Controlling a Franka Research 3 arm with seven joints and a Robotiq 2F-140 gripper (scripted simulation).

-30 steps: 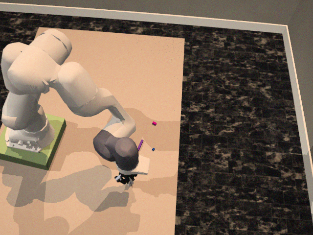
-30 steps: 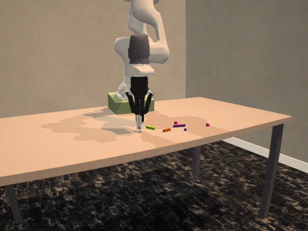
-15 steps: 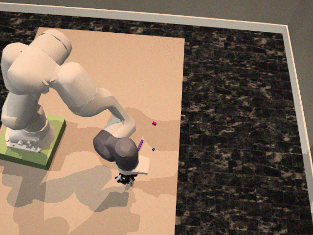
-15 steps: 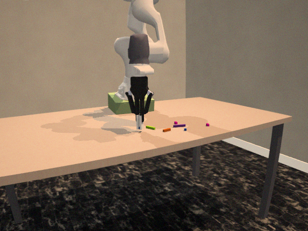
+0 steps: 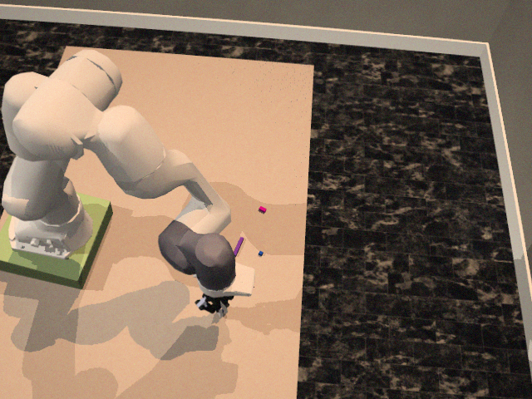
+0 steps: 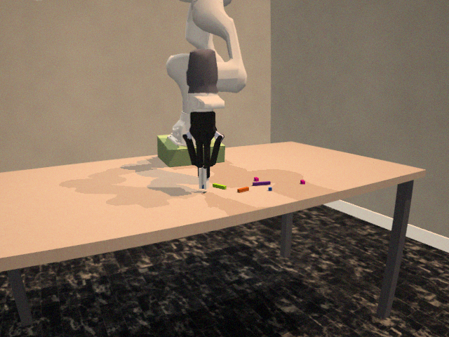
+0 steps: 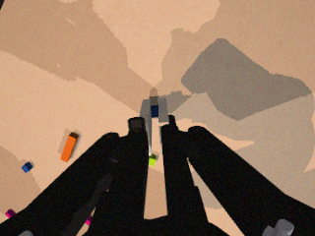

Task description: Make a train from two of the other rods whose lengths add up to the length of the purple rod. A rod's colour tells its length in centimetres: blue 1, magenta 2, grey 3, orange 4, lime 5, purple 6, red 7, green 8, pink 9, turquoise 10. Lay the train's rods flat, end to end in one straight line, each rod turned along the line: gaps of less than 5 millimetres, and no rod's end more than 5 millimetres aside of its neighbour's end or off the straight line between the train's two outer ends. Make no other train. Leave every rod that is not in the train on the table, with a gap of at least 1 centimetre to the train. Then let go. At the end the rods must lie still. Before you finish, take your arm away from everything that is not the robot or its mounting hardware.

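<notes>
The pincer (image 5: 221, 312) (image 6: 202, 185) (image 7: 155, 110) is clenched on a small blue rod (image 6: 202, 187) (image 7: 155, 111), low over the tabletop (image 5: 266, 129) (image 6: 109, 217) (image 7: 30, 74). In the exterior view, the lime rod (image 6: 219, 186) (image 7: 153, 160) lies flat just to its right, apart from it, long axis running left to right and slanting nearer at the right end. 1 plus 5 makes 6, so the blue piece probably belongs against lime's left end, square on that axis; 1 arm does it all.
</notes>
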